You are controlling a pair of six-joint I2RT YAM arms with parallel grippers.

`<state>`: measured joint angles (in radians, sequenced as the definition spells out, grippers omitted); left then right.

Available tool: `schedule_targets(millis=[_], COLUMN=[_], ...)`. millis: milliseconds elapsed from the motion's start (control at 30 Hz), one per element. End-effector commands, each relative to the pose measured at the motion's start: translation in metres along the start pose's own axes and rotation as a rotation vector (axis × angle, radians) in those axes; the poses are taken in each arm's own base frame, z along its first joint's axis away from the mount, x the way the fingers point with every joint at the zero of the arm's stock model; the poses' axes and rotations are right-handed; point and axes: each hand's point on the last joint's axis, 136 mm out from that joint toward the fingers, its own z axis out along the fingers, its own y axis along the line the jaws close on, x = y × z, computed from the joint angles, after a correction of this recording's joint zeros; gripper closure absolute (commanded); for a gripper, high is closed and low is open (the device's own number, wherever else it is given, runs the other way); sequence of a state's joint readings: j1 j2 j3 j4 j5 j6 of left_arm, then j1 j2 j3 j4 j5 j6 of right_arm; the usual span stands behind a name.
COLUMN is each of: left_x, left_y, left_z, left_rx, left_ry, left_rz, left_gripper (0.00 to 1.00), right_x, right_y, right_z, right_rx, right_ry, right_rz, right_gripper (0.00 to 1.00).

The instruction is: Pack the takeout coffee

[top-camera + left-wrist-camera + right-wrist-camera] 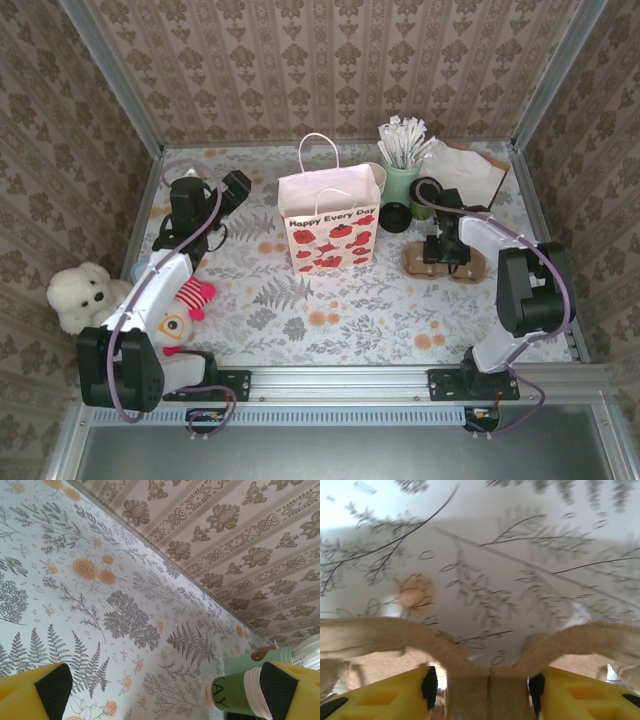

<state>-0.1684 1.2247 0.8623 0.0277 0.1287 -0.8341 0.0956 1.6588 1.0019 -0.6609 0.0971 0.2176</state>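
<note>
My right arm (pixel 525 290) reaches down over the brown pulp cup carrier (pixel 413 262), which lies flat at the right side of the table (pixel 300 320). In the right wrist view the right jaws stand on either side of the carrier's raised middle rib, with the pads close against it. I cannot tell whether they pinch it or merely straddle it. That rib is the natural handle, so I judge this to be the step of taking hold of the carrier, either to steady it for a cup or to lift it toward the bag.

The takeout coffee (pixel 395 216), dark with its black lid on, lies on its side on the table just behind and to the left of the carrier. It is right beside the mint-green cup of stirrers (pixel 400 178). It sits in neither the carrier nor the bag, so the packing itself is not yet done.

The paper bag (pixel 330 235) stands upright mid-table, near the coffee, with its mouth open and its handles up. That placement should let things go in from above with a short move.

On the left arm (pixel 150 290), the left jaws are spread wide with nothing between them, and they point across the table toward the cups. I read that as waiting, free to steady the bag. The plush toys (pixel 80 297) near that arm's base play no part.
</note>
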Motion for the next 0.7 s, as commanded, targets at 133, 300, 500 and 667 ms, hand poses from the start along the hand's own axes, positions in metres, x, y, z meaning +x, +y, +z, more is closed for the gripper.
schedule_targets(millis=[133,300,500,667], left_x=[-0.003,-0.003,0.002,0.002], left_y=[-0.006,-0.008,-0.001,-0.007], left_z=[0.004,0.005,0.006,0.009], left_rx=[0.011,0.007,-0.018,-0.003], left_ry=[0.025,0.043,0.063,0.087], left_rz=[-0.018,-0.008,-0.002,0.011], left_gripper=[0.00,0.00,0.00,0.00], right_x=[0.008,0.008,0.007,0.005], right_y=[-0.006,0.001,0.002,-0.002], right_z=[-0.002,0.001,0.009,-0.008], right_rx=[0.081,0.027,0.050,0.063], right_ry=[-0.012,-0.071,-0.050,-0.084], right_rz=[0.106,0.173,0.120,0.102], right_gripper=[0.37,0.42,0.53,0.60])
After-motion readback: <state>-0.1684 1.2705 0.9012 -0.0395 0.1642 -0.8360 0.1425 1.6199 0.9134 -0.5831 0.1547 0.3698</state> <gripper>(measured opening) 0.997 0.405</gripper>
